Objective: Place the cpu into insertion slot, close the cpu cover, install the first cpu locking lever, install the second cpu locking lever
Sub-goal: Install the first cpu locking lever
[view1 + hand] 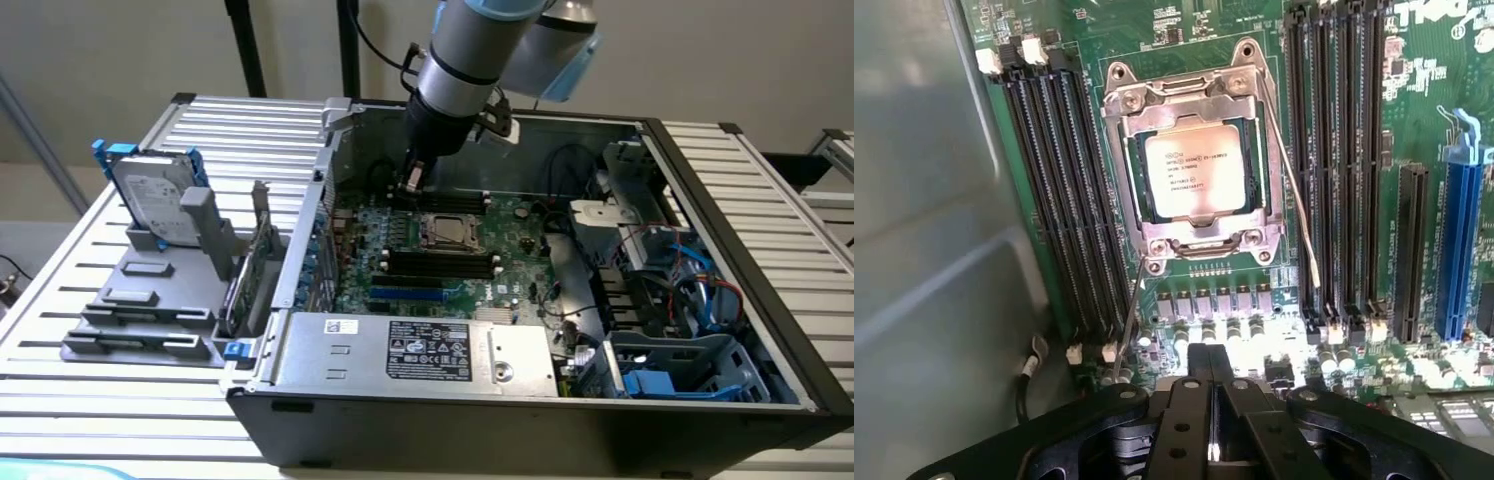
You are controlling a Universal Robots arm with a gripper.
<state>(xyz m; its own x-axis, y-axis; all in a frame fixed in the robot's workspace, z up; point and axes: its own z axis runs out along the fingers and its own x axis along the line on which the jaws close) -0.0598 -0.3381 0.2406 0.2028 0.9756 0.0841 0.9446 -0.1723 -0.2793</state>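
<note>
1. The end effector, pinched shut and empty, hovers just beside the slot.
2. One lever and the other lever slant away from the cover. They look unlatched, so both lever steps seem left.
3. The cover lies flat over the cpu, which sits in the slot. Those two steps look done.

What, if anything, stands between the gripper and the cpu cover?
Nothing visible does. The shut gripper hangs over the motherboard, with open space between it and the cpu cover, which lies down over the cpu. The black memory slots run along both sides of the cover, not across the path.
</note>
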